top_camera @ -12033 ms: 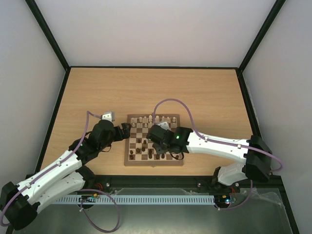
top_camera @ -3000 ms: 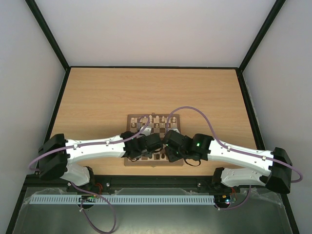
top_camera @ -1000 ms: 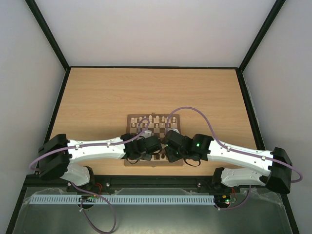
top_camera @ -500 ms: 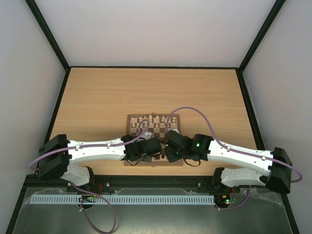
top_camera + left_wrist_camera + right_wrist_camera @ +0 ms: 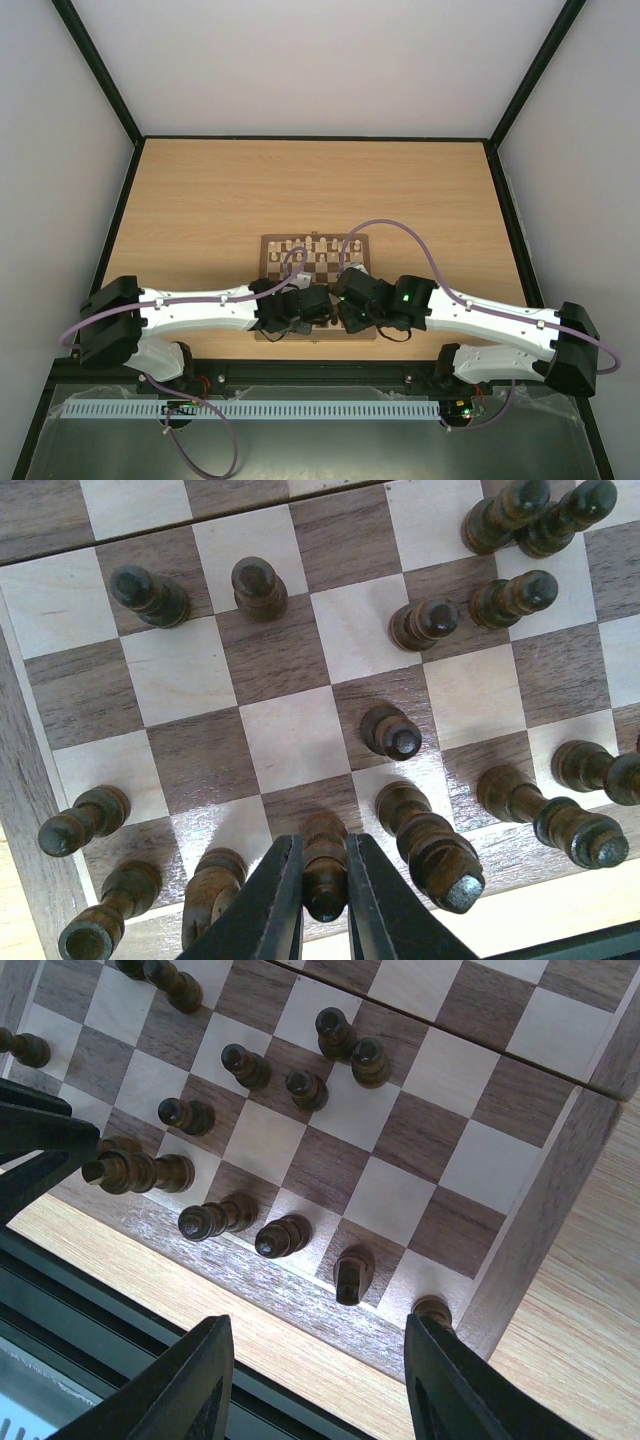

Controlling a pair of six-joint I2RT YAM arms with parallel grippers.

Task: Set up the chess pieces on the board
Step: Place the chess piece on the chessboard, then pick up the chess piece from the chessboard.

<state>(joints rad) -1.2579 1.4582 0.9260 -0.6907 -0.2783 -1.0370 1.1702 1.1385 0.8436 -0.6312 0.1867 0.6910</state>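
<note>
The pale pieces point(image 5: 303, 243) stand in rows along the far side of the board point(image 5: 316, 237), and from the top view I judge that side done, though they are too small there to check each one. The dark pieces point(image 5: 243, 1064) are only partly sorted. A few line the near edge row, others sit loose on middle squares, and two lean together on one square in the left wrist view, so I'd put the task a bit past halfway. My left claw point(image 5: 323, 845) is nearly closed, both fingers pressed on one dark piece point(image 5: 324, 880) in the edge row. It sits just between two neighbours, and I cannot tell whether its base is resting on the square. My right claw point(image 5: 315, 1325) is spread wide and grips nothing. It hangs over the board's near frame, with the edge-row dark pieces just beyond its fingers and none between them. What I judge is left is ranking the loose dark pieces.
</note>
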